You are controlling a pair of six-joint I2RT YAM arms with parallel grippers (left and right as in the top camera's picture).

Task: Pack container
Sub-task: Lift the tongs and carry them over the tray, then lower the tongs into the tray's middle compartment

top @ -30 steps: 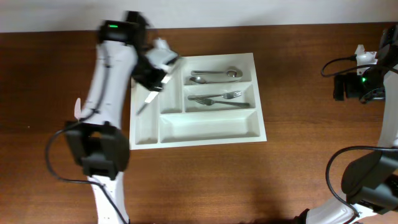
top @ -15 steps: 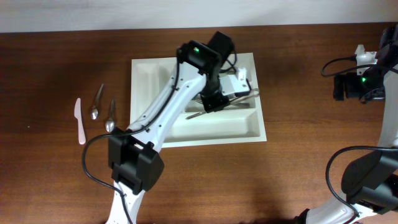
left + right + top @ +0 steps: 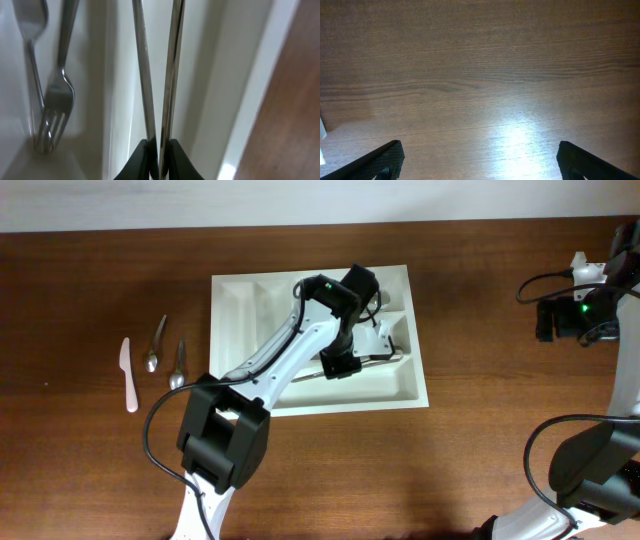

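The container (image 3: pixel 418 395), a large white cutlery tray, lies mid-table. My left gripper (image 3: pixel 345 362) is low over its long compartments, shut on two thin shiny metal utensils (image 3: pixel 142 75), apparently knives, that run lengthwise along the outermost long compartment (image 3: pixel 240 100). In the left wrist view the jaws (image 3: pixel 160 150) pinch them near the middle. Metal forks (image 3: pixel 55 100) lie in the neighbouring compartment. My right gripper (image 3: pixel 480 160) is open and empty over bare wood at the far right (image 3: pixel 555 320).
A pink plastic knife (image 3: pixel 128 375) and two metal spoons (image 3: pixel 157 345) (image 3: pixel 178 366) lie on the table left of the tray. The left arm crosses over the tray's left half. Cables (image 3: pixel 540 280) hang near the right arm.
The left arm swung from the tray's left edge across to its right side, carrying the utensils, then sank lower toward the long compartments. The right arm has not moved.
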